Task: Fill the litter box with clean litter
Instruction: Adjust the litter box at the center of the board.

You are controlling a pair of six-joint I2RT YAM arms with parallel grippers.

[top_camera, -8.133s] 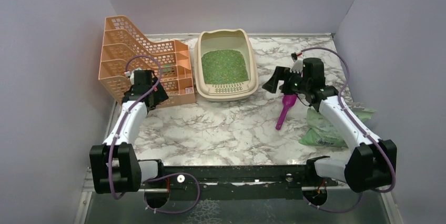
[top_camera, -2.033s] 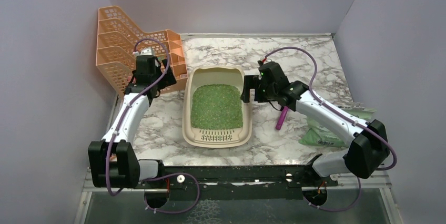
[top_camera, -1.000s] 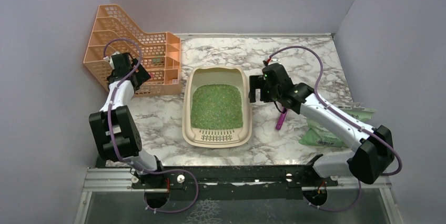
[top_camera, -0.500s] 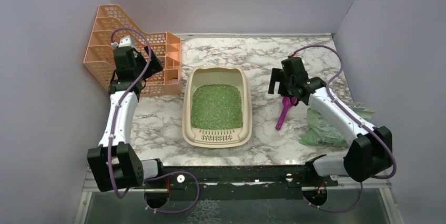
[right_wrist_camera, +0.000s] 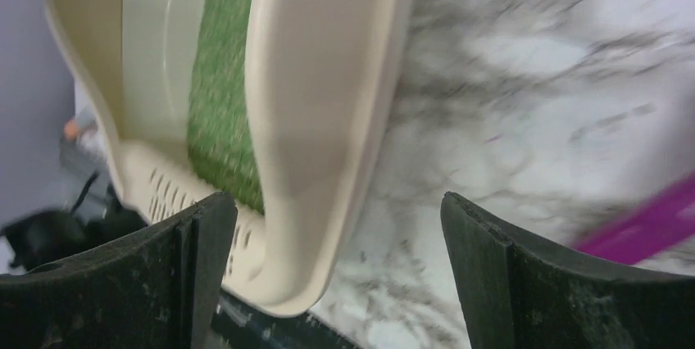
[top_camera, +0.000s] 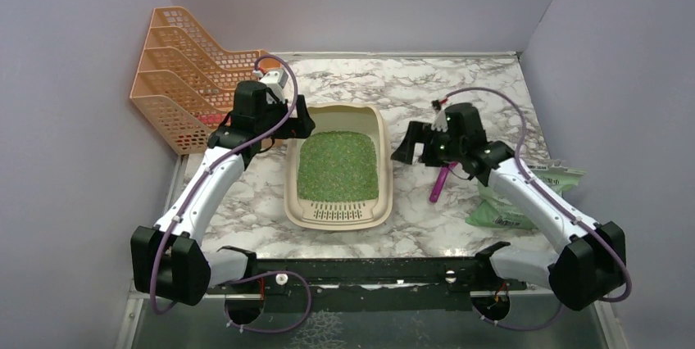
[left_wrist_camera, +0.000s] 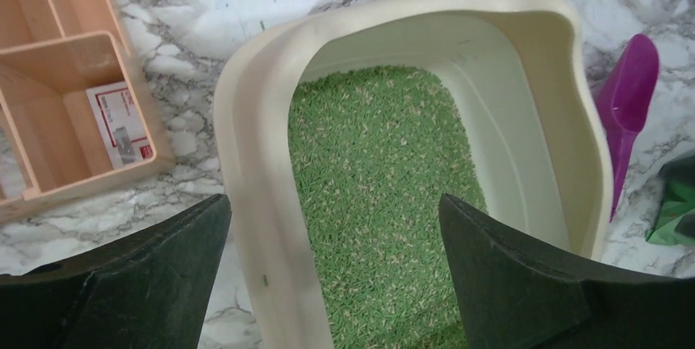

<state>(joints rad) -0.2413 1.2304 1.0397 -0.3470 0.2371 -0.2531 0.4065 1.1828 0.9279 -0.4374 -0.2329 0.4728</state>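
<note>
The beige litter box (top_camera: pixel 290 179) lies mid-table, slotted lip toward me, with a bed of green litter (top_camera: pixel 338 165) in it. My left gripper (top_camera: pixel 297 126) is open and empty over the box's far left corner. In the left wrist view its jaws (left_wrist_camera: pixel 334 218) straddle the left rim (left_wrist_camera: pixel 246 160) above the litter (left_wrist_camera: pixel 377 193). My right gripper (top_camera: pixel 412 151) is open and empty just right of the box. Its wrist view (right_wrist_camera: pixel 334 210) shows the box's right rim (right_wrist_camera: pixel 320 120) between the jaws. The green litter bag (top_camera: pixel 508 206) lies at the right, partly under my right arm.
A magenta scoop (top_camera: pixel 442 180) lies on the marble between the box and the bag; it also shows in the left wrist view (left_wrist_camera: pixel 627 111). The orange mesh rack (top_camera: pixel 184 70) stands at the back left against the wall. Purple walls close three sides.
My left gripper swung from the orange rack to the box's far left corner. My right gripper moved left and nearer, toward the box's right rim. The box stayed put in the last second.
</note>
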